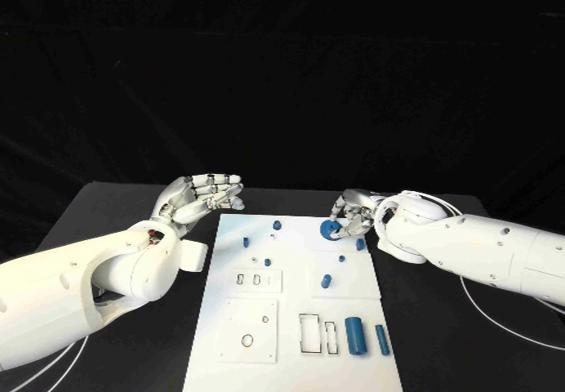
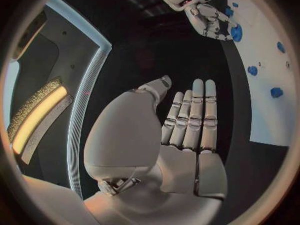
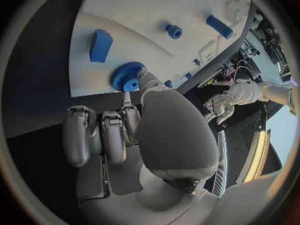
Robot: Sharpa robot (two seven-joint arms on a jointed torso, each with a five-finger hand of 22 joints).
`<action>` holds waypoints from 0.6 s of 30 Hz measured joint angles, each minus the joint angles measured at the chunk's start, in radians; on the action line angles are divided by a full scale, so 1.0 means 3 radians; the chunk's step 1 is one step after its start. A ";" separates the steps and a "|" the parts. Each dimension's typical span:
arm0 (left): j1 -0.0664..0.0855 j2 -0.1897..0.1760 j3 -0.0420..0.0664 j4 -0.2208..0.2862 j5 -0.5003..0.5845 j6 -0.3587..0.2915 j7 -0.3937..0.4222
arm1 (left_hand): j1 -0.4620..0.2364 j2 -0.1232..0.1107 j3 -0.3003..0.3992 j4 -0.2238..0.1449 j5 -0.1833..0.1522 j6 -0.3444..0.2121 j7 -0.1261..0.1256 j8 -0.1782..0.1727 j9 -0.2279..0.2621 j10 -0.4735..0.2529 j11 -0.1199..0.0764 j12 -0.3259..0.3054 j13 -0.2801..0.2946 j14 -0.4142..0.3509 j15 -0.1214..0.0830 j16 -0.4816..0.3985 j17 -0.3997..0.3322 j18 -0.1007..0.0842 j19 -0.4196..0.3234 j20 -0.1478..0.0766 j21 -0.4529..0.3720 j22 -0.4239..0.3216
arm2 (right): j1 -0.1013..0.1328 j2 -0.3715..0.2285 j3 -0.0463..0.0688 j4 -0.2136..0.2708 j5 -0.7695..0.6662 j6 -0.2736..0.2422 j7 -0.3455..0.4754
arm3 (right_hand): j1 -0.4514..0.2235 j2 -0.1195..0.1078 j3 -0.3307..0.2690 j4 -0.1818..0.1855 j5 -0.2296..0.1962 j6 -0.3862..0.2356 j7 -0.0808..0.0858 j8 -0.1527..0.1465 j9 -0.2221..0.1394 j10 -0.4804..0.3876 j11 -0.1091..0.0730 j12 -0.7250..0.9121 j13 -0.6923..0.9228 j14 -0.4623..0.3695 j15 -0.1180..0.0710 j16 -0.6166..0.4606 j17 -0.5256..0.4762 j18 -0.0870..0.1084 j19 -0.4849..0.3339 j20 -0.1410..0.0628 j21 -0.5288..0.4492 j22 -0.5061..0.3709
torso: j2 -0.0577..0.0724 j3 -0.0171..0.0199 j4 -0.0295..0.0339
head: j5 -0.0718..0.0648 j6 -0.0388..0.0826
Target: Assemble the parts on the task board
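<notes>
A: Status on the right hand point(image 1: 353, 219)?

B: It's at the far right corner of the task board point(image 1: 295, 327), pinching a blue gear point(image 1: 331, 229) between thumb and a finger. The right wrist view shows the gear point(image 3: 127, 76) sitting right at the board's edge, the other fingers point(image 3: 100, 135) curled in over the black table point(image 1: 106, 212).

A: Left hand?

B: The left hand point(image 1: 202, 198) holds nothing. It's raised just off the far left corner of the board, not touching it. In the left wrist view the fingers point(image 2: 194, 117) are straight and side by side, thumb apart.

A: Other parts?

B: Small blue pegs point(image 1: 246, 242) are scattered over the far half of the board. A blue cylindrical peg sits mid-board. Two blue cylinders point(image 1: 357, 336) lie near the right edge, beside rectangular cutouts point(image 1: 309, 333). A recessed plate with an oval hole point(image 1: 248, 339) is on the near left.
</notes>
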 measured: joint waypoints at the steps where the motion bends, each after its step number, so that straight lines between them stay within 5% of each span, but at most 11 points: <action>1: 0.0000 0.0000 0.0000 0.0000 0.0000 0.0000 0.0000 | 0.0000 0.0000 0.0000 0.0000 0.0000 0.0000 0.0000 0.0000 0.0000 0.0000 0.0000 0.0000 0.0000 0.0000 0.0000 0.0000 0.0000 0.0000 0.0000 0.0000 0.0000 0.0000 | -0.0001 0.0004 0.0001 -0.0006 -0.0003 0.0000 0.0000 | 0.0014 0.0014 0.0000 0.0000 0.0000 0.0000 0.0000 0.0009 0.0004 0.0000 0.0000 0.0000 0.0000 0.0000 0.0000 0.0000 0.0000 0.0000 0.0000 0.0000 0.0000 0.0000 | 0.0000 0.0001 0.0000 | 0.0000 0.0000; 5: 0.0000 0.0000 0.0000 -0.0001 0.0000 0.0000 -0.0002 | 0.0000 0.0000 0.0000 0.0000 0.0000 0.0000 0.0000 0.0000 0.0000 0.0000 0.0000 0.0000 0.0000 0.0000 0.0000 0.0000 0.0000 0.0000 0.0000 0.0000 0.0000 0.0000 | -0.0006 0.0017 0.0005 -0.0025 -0.0012 -0.0005 0.0003 | 0.0031 0.0032 0.0062 -0.0003 0.0013 0.0048 -0.0011 0.0018 0.0003 0.0011 -0.0011 0.0019 0.0000 0.0000 0.0000 0.0000 0.0000 -0.0049 0.0012 -0.0012 0.0020 0.0000 | 0.0000 0.0001 0.0002 | -0.0001 -0.0002; 18: 0.0000 -0.0001 0.0000 -0.0002 0.0001 0.0002 -0.0007 | 0.0000 0.0000 0.0000 0.0000 0.0000 -0.0012 0.0012 0.0000 0.0000 0.0000 0.0000 0.0000 0.0000 -0.0012 -0.0012 0.0000 -0.0001 0.0000 0.0000 0.0000 0.0000 0.0003 | -0.0028 0.0030 0.0000 0.0004 -0.0123 -0.0101 0.0000 | 0.0031 0.0075 0.0252 -0.0015 0.0000 0.0244 -0.0065 0.0123 -0.0004 0.0080 -0.0057 0.0087 -0.0001 -0.0004 -0.0022 0.0000 -0.0001 -0.0051 0.0024 -0.0024 0.0106 -0.0001 | 0.0000 0.0001 -0.0002 | 0.0008 -0.0008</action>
